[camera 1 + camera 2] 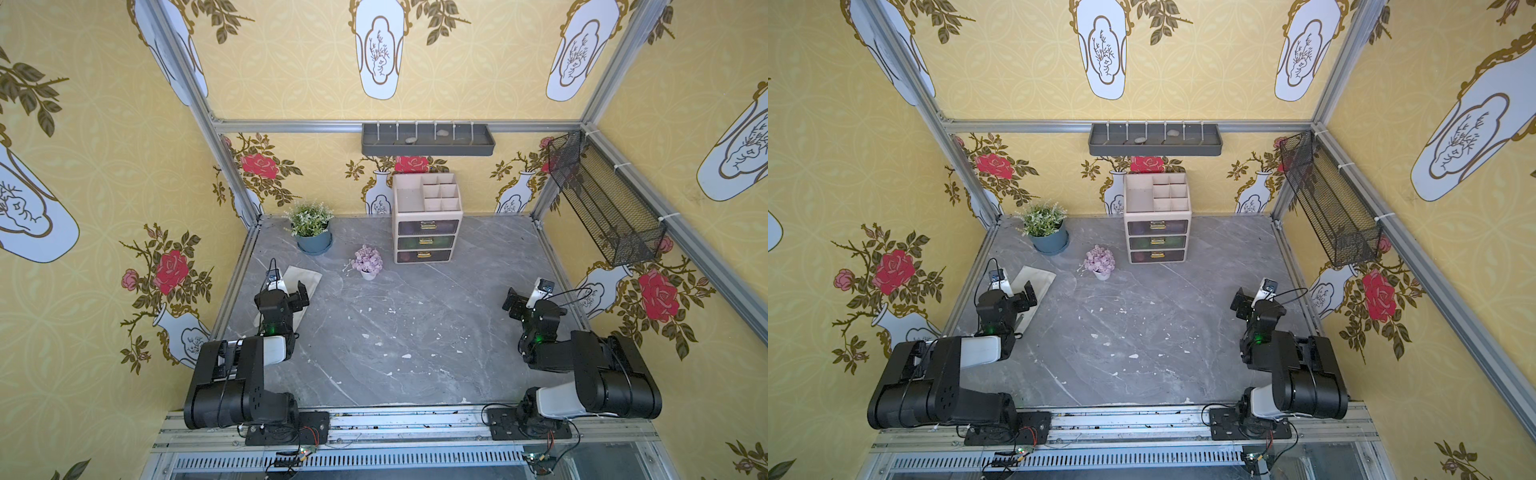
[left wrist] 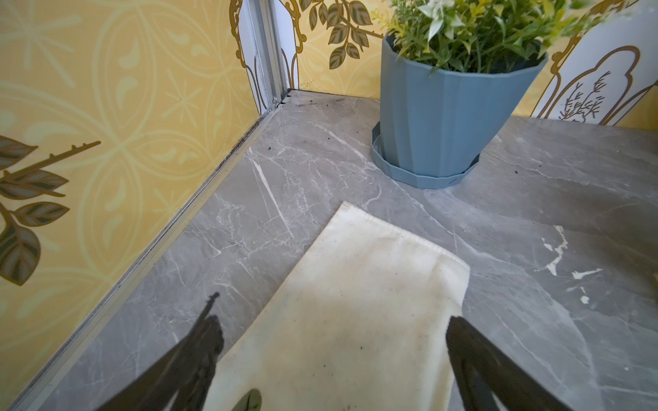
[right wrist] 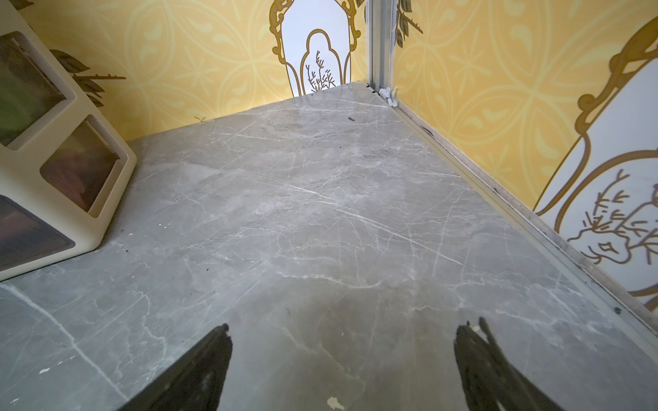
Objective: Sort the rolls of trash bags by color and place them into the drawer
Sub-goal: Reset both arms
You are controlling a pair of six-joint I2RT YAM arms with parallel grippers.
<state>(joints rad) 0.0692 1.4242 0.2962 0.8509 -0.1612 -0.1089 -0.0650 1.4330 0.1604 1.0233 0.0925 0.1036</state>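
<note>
The beige drawer unit (image 1: 426, 232) stands at the back of the grey table, with all three tinted drawers shut. The rolls of trash bags show only as dim colour behind the drawer fronts: purple in the top drawer (image 1: 446, 227), green in the middle one (image 1: 411, 242), pinkish in the bottom one (image 1: 409, 256). In the right wrist view the unit (image 3: 106, 199) is off to one side, with green (image 3: 14, 99) behind one front. My left gripper (image 1: 302, 292) (image 2: 333, 320) is open above a cream cloth. My right gripper (image 1: 511, 300) (image 3: 341, 327) is open over bare table, holding nothing.
The cream cloth (image 1: 309, 276) (image 2: 356, 277) lies at the left. A blue potted plant (image 1: 313, 241) (image 2: 438, 117) stands at the back left, and a lilac flower bunch in a white pot (image 1: 367, 262) is left of the drawers. A grey wall shelf (image 1: 428, 139) and a black mesh basket (image 1: 602, 199) hang above the table.
</note>
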